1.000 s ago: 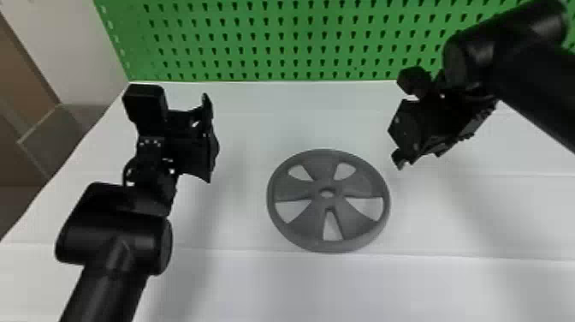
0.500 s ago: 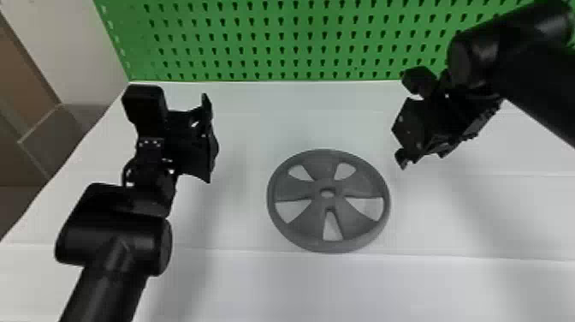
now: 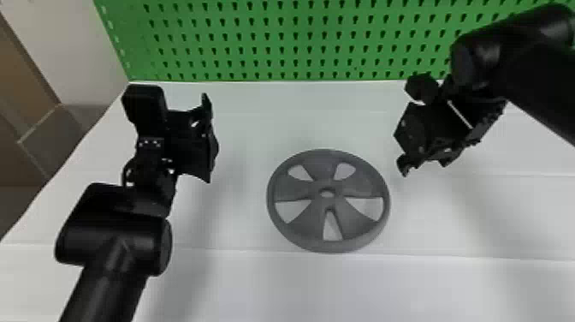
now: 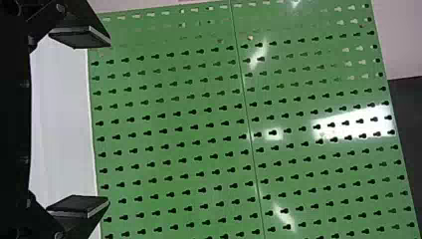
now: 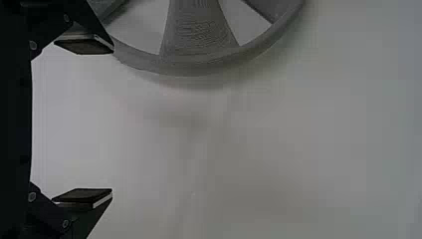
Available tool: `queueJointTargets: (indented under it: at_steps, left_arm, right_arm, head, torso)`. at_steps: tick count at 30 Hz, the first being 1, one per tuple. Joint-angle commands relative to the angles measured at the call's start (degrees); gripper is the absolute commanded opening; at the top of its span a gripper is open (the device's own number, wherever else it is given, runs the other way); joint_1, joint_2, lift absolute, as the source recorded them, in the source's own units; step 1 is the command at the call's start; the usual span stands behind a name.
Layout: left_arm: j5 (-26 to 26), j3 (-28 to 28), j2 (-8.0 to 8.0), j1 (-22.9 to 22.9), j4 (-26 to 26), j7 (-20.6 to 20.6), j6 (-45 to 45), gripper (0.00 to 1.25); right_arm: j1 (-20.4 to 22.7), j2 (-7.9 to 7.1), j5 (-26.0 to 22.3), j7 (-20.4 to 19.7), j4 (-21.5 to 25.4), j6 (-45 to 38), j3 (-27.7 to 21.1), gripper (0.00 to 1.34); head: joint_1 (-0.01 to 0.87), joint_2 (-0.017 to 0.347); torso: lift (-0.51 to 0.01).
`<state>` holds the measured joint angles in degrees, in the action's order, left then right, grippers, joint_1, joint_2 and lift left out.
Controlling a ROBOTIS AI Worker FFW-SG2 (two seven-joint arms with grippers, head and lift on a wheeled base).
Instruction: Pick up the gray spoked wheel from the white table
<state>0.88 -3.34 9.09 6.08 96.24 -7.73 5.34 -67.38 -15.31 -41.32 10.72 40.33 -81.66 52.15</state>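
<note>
The gray spoked wheel [image 3: 328, 218] lies flat on the white table [image 3: 274, 287], between the two arms. Left of it, my left gripper [image 3: 209, 139] is held over the table; in the left wrist view the same gripper [image 4: 109, 123] stands open with nothing between its fingers. Above the table to the wheel's right is my right gripper [image 3: 404, 152], apart from the wheel. The right wrist view has this gripper [image 5: 113, 121] wide open and empty, with part of the wheel's rim [image 5: 194, 65] near one of its fingers.
A green pegboard [image 3: 291, 43] rises along the table's back edge and faces the left wrist camera. Brown and gray surfaces [image 3: 55, 132] lie beyond the table's left edge.
The right arm has shifted slightly to the right in the head view. My left arm and the wheel have kept their places.
</note>
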Motion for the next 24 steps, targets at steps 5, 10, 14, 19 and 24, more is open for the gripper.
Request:
queueJointTargets:
  at_steps: [5, 10, 14, 19, 24]
  left_arm:
    - [0.0, 0.0, 0.13, 0.0, 0.0, 0.0, -0.3, 1.09]
    - [0.1, 0.1, 0.13, -0.1, 0.0, 0.0, -0.5, 1.09]
    - [0.1, 0.0, 0.31, -0.2, 0.0, 0.0, -0.7, 1.09]
    - [0.1, -0.2, 0.4, 0.0, 0.0, 0.0, -0.7, 1.09]
    - [0.2, -0.1, 0.49, -0.1, 0.0, 0.0, -0.7, 1.09]
  right_arm:
    - [0.2, 0.46, -2.0, 0.0, -4.2, -3.0, -2.3, 1.09]
    - [0.2, 0.37, -1.9, 0.0, -4.9, -3.1, -2.9, 1.09]
    - [0.2, 0.54, -0.1, -0.1, -5.4, -3.2, -3.4, 1.09]
    - [0.1, 0.81, 0.1, -0.1, -8.8, -2.5, -4.9, 1.09]
    - [0.1, 0.72, 0.6, -0.1, -9.5, -2.4, -5.0, 1.09]
  head:
    - [0.779, 0.107]
    - [0.779, 0.107]
    - [0.779, 0.107]
    - [0.779, 0.107]
    - [0.779, 0.107]
  torso:
    - [-0.088]
    - [-0.088]
    - [-0.088]
    - [-0.088]
    - [-0.088]
